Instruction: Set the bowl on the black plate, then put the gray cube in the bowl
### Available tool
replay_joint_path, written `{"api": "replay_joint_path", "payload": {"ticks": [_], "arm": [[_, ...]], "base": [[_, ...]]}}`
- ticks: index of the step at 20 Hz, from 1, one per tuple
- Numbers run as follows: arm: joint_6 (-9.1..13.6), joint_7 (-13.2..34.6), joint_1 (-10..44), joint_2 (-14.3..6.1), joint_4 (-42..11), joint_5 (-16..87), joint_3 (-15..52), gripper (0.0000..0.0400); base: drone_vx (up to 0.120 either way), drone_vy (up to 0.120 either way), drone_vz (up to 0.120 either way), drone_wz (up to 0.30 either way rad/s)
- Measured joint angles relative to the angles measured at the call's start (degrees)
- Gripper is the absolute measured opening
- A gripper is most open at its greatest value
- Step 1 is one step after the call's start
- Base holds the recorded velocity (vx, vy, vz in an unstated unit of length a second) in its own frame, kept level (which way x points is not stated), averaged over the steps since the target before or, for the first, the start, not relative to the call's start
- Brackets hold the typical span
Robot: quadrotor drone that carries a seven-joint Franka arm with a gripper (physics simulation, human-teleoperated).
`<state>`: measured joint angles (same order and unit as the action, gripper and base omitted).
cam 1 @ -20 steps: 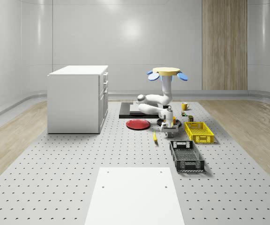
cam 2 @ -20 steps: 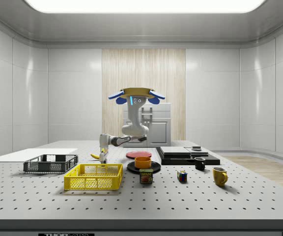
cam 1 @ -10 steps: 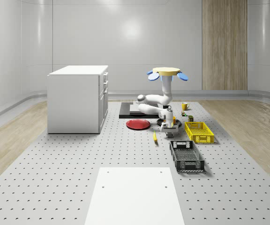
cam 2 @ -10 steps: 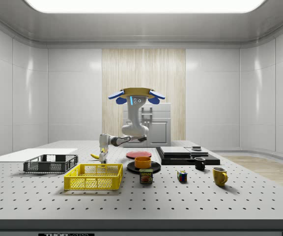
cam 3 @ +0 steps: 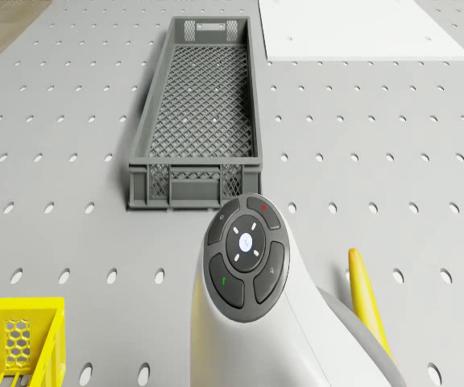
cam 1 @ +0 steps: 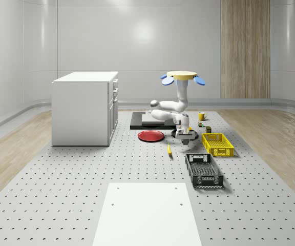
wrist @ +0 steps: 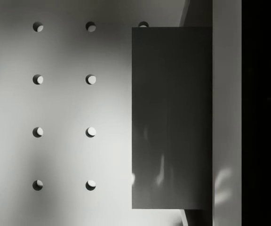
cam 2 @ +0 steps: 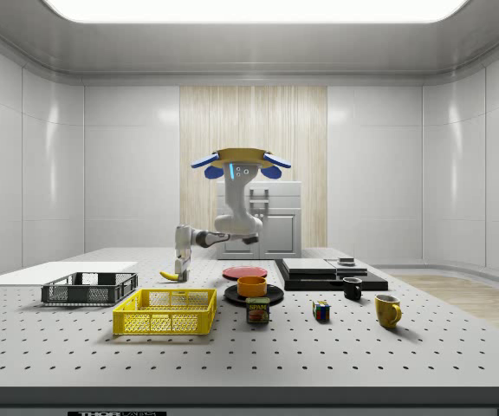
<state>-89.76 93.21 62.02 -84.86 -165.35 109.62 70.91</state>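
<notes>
With the orange bowl (cam 2: 251,285) already on the black plate (cam 2: 254,296), the hand (cam 2: 181,274), seemingly gripping the gray cube (wrist: 171,117), could lose it in transit if the grip is shallow.

Perforated table (cam 1: 60,174) is looking like matt grey metal, holes in a regular grid. Grey crate (cam 3: 193,121) and yellow crate (cam 2: 165,311) are showing moulded plastic mesh. Arm (cam 3: 248,314) is gleaming as smooth glossy white plastic. Wall panel (cam 1: 245,48) at upper right is reading as wood grain. Orange bowl (cam 2: 252,285) is appearing smooth.
</notes>
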Motion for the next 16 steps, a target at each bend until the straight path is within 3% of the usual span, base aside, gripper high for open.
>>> {"api": "replay_joint_path", "payload": {"ticks": [7,11,16], "arm": [[0.2,0.1,0.0,-0.2,-0.3,-1.2,1.2,0.025],[0.1,0.2,0.0,-0.3,-0.3,-1.4,1.4,0.025],[-0.1,0.2,0.1,-0.5,-0.3,-1.6,1.5,0.025]], "base": [[0.0,0.0,0.12,0.0],[0.0,0.0,-0.09,0.0],[0.0,0.0,0.048,0.0]]}}
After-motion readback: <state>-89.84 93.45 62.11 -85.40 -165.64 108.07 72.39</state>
